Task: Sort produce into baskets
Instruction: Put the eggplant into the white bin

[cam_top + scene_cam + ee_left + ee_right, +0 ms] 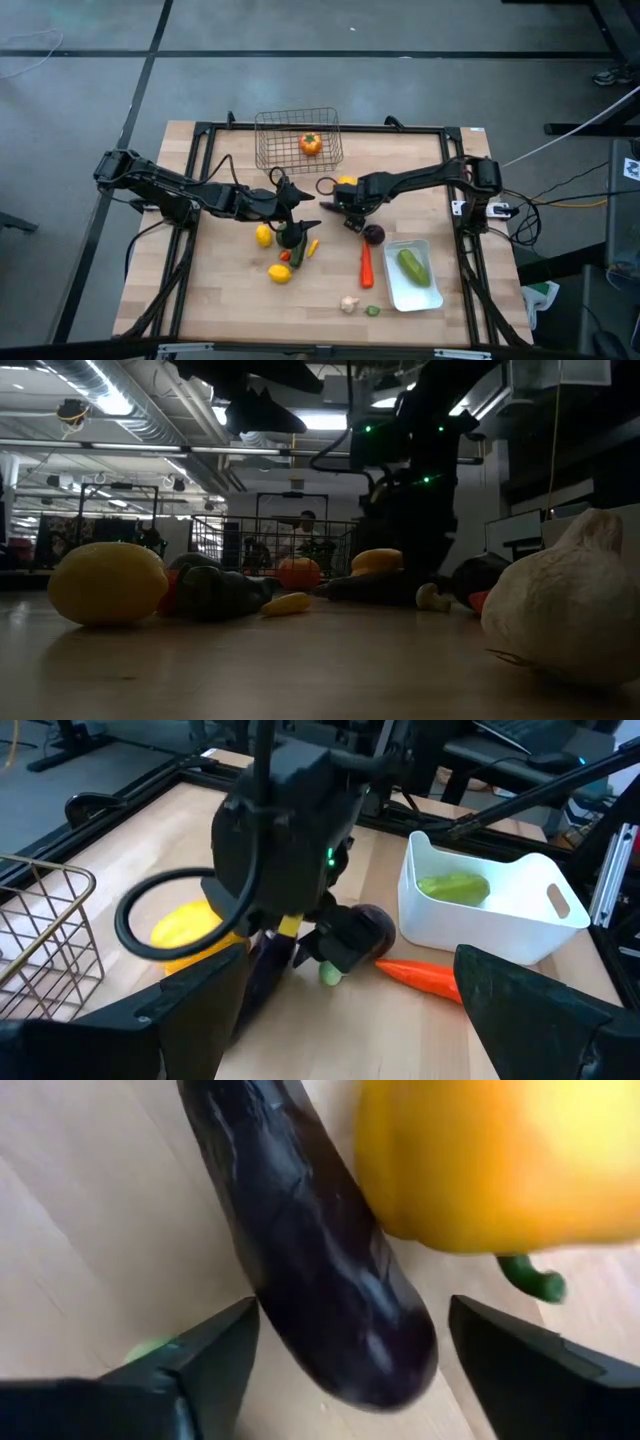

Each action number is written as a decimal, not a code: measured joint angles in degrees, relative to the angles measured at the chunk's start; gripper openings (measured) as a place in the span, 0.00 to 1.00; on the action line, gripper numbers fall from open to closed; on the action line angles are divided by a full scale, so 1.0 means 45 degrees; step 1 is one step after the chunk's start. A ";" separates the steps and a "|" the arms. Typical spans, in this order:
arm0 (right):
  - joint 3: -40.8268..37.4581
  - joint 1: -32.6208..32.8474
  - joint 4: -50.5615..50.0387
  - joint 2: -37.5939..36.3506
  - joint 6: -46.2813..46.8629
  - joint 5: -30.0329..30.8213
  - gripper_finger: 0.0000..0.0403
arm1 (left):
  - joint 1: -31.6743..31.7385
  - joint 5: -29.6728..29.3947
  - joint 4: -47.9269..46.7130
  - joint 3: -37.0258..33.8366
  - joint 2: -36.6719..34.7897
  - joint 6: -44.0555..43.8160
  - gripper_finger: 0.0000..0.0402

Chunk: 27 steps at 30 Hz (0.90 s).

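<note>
A long dark purple eggplant point(310, 1250) lies on the table beside a yellow pepper point(490, 1160). My right gripper point(352, 1308) points down over the eggplant's end, open, one finger on each side with a gap on both. It shows at mid-table in the high view point(350, 214). My left gripper point(306, 210) hovers open just left of it, holding nothing. The wire basket point(298, 140) at the far edge holds an orange tomato point(311, 143). The white tray point(392, 290) at the near right holds a green cucumber point(413, 266).
Loose on the table: two lemons point(263, 236) point(280, 273), a small pile of dark, green and yellow produce point(297, 247), a round purple piece point(373, 235), a carrot point(366, 265), garlic point(348, 304) and a small green piece point(372, 311). A black frame rims the table.
</note>
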 joint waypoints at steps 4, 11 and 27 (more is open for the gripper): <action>0.0000 0.0000 0.0351 0.0011 -0.0002 0.0000 0.65 | 0.0000 0.0000 -0.0002 -0.0004 0.0000 0.0000 0.87; 0.0049 0.0005 0.0328 -0.0004 -0.0002 -0.0354 0.43 | 0.0000 0.0000 -0.0024 -0.0005 0.0000 0.0000 0.87; 0.0049 0.1778 -0.1593 -0.2659 0.2650 -0.1239 0.45 | 0.0000 0.0000 -0.0053 -0.0005 0.0000 0.0000 0.87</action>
